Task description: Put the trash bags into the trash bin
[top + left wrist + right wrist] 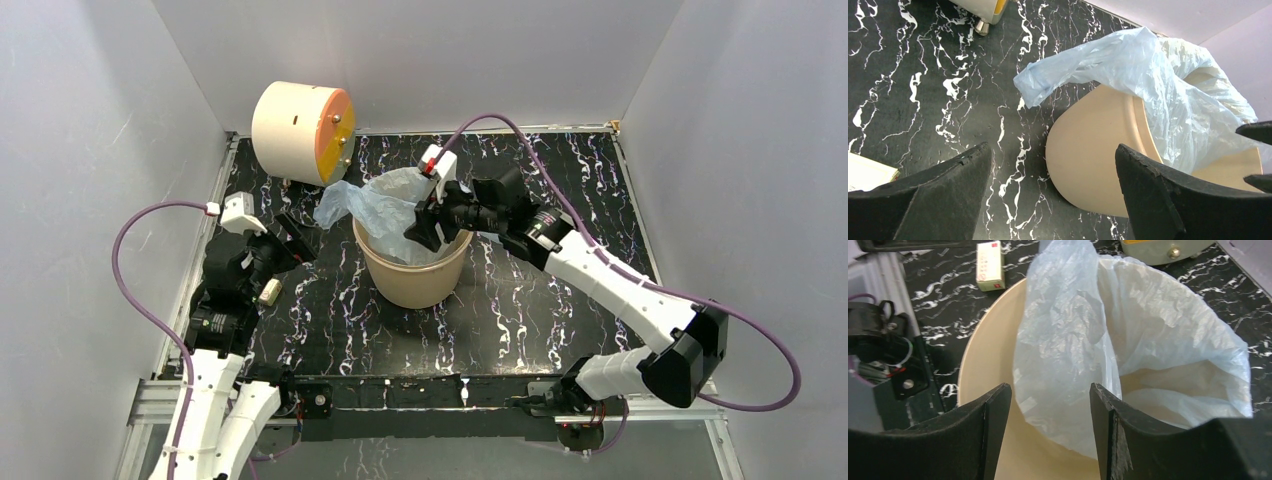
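Note:
The pale blue trash bag (385, 205) lies partly inside the tan trash bin (410, 280), and a loose end hangs over the bin's far-left rim. My right gripper (424, 234) is open over the bin's mouth. In the right wrist view its jaws (1050, 395) stand apart above a fold of the bag (1073, 340) and the bin's inner wall (983, 360), gripping nothing. My left gripper (298, 240) is open and empty, high over the table left of the bin. The left wrist view shows its gripper (1053, 165), the bin wall (1093, 150) and the bag (1128, 65).
A cream drum with an orange face (300, 118) lies on its side at the back left. A small white card box (269, 291) lies by the left arm and shows in the right wrist view (989, 265). White walls enclose the black marbled table (520, 330).

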Controlling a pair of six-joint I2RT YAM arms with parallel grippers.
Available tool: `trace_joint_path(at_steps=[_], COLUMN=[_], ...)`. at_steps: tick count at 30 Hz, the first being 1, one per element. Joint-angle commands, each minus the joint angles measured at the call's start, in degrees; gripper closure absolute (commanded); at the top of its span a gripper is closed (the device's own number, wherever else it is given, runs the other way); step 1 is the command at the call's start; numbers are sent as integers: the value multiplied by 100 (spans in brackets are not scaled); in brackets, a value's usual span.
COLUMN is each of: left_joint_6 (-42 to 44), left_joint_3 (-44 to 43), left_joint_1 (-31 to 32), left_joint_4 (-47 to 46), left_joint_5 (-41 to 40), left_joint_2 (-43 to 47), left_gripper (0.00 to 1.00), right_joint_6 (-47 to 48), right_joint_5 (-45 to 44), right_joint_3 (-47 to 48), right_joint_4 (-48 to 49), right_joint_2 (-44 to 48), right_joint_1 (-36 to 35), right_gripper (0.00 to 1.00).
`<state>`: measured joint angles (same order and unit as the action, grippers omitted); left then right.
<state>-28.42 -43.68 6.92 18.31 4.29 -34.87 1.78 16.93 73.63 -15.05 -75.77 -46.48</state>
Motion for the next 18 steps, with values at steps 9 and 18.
trace_joint_path(at_steps=[9,18], left_joint_6=[184,206], left_joint_3=[168,227], left_joint_1=[-24,-24], left_joint_4=[57,41], left_joint_5=[315,327], left_joint_2=[106,69], left_gripper=[11,11], right_joint_6=[543,509], right_joint_5=[-672,-1027], right_joint_3=[906,734], right_joint_4=[-143,250], right_joint_2=[-387,-159], right_joint_1=[-123,-118], right_gripper=[45,42])
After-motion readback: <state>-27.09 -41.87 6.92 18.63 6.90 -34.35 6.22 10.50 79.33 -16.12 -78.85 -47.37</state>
